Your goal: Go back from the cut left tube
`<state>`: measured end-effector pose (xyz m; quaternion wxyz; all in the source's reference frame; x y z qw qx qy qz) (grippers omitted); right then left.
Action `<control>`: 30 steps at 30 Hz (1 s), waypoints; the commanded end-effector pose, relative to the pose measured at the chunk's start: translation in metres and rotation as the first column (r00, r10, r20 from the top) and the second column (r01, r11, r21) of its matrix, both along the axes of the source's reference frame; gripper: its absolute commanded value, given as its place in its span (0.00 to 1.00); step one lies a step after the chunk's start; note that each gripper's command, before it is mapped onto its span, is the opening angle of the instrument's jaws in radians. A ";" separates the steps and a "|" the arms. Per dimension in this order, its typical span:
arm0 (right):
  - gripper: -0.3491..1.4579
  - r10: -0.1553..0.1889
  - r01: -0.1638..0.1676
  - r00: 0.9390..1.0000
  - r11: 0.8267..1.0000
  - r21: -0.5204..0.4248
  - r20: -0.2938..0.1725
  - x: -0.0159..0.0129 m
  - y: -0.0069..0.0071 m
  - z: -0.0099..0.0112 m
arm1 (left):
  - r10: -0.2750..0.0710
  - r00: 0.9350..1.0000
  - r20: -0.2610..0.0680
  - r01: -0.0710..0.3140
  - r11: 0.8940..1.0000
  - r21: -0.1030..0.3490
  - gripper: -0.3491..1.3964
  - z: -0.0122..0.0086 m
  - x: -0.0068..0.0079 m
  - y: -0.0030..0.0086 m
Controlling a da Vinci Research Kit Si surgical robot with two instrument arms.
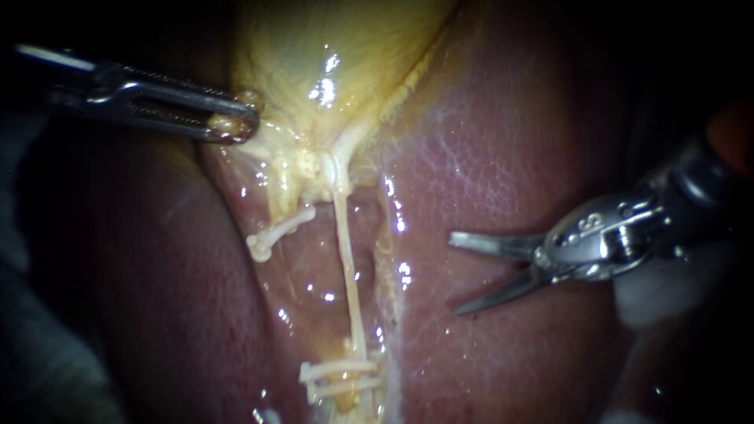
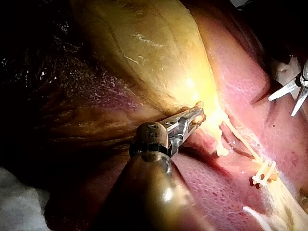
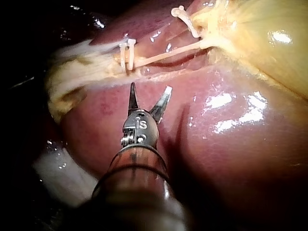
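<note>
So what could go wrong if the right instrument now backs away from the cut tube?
1. The right instrument has its jaws open just over the liver; a tip might scratch it on the way back.
2. The uncut tube lies stretched and thin nearby; a sideways drift could catch it.
3. The left instrument grips the gallbladder; more pull may strain that tube.

support: liver — wet, pink | on it: gallbladder, clipped stub, thin tube, clips across its lower end
</note>
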<state>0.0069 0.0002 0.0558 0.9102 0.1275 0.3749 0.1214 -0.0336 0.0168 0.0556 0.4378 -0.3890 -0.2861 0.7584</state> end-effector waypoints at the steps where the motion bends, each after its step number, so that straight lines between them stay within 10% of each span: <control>1: 0.98 0.007 -0.007 1.000 1.000 -0.012 0.014 -0.0001 0.0002 -0.0002 | 0.000 1.000 0.000 0.000 1.000 0.000 0.00 0.0000 0.0000 0.0000; 30: 0.99 -0.041 0.043 0.999 0.997 -0.062 0.032 -0.0007 0.0007 -0.0001 | 0.006 1.000 0.000 -0.006 1.000 -0.015 0.00 0.0051 -0.0033 -0.0014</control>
